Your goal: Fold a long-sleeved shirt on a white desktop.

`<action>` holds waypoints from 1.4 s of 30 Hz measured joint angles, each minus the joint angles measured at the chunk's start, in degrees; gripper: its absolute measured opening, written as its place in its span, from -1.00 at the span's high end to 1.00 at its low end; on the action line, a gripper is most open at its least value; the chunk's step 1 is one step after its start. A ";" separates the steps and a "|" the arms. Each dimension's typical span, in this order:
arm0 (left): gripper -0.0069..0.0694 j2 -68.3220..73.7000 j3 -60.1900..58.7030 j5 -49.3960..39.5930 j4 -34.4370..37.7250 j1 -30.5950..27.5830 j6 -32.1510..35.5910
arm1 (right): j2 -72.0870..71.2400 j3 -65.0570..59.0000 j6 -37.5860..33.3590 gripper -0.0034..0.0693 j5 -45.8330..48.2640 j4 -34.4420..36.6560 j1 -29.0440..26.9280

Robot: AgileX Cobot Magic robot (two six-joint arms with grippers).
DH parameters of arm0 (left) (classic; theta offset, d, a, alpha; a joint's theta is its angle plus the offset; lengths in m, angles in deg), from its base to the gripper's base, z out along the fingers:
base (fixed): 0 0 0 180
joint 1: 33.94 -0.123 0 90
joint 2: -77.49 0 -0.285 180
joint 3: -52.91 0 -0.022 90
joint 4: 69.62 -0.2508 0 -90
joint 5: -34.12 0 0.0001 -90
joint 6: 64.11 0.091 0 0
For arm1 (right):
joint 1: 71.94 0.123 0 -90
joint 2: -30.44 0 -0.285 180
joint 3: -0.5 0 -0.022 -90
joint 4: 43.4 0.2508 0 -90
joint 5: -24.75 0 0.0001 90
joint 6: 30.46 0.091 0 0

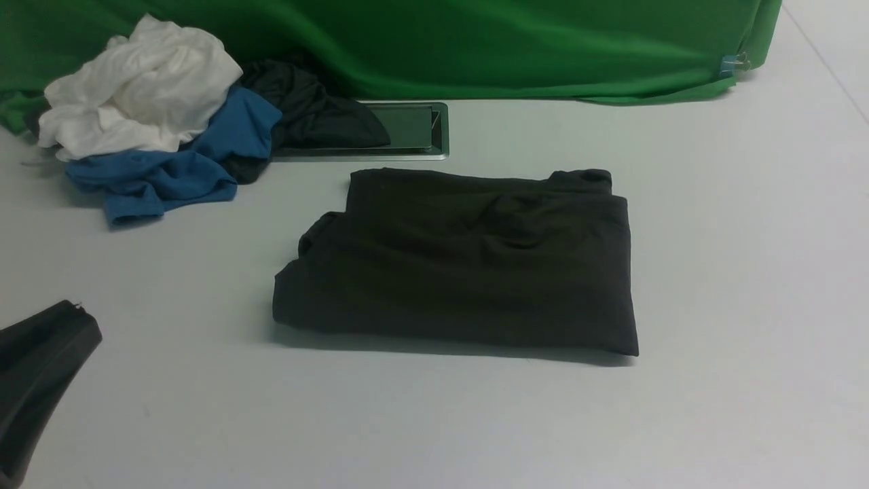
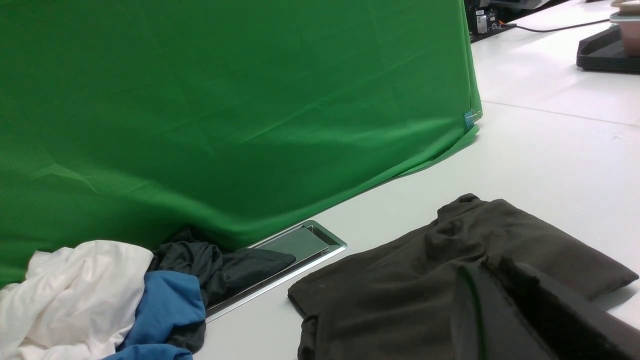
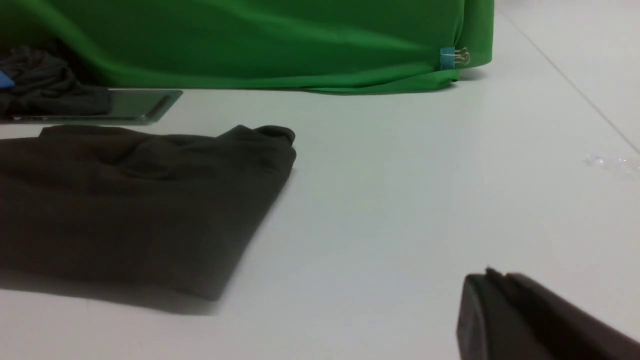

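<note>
— Both grippers away from the cloth? Jaws open or closed?
— Both away, jaws closed; left gripper only partly visible at the near left, right gripper only in its wrist view.
— And the long-sleeved shirt?
— Folded into a rectangle mid white desktop (hatch just behind).
— Probably finished; if tidying, press the far bumpy edge flat, gently.

**A staged robotics lab bench**

The setting reads as a lab or recording studio rather than a home. A green cloth backdrop is stretched behind a broad white counter and pinned at its corner with a binder clip. A silver cable hatch is set into the counter, office-style. Beyond the backdrop, the left wrist view shows more white benches carrying stacked black trays and a cable.
</note>
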 joint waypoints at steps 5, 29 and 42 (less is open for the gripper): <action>0.77 0.00 0.00 0.00 0.00 0.00 -0.05 | -0.17 0.00 0.00 0.71 0.00 0.00 0.00; 0.77 0.00 0.00 0.06 -0.05 0.00 -0.02 | -0.20 0.00 0.00 0.53 0.00 0.00 0.00; 0.77 -1.52 -7.71 13.63 -16.55 -7.74 -17.94 | -0.20 0.00 0.00 0.45 0.05 0.00 0.00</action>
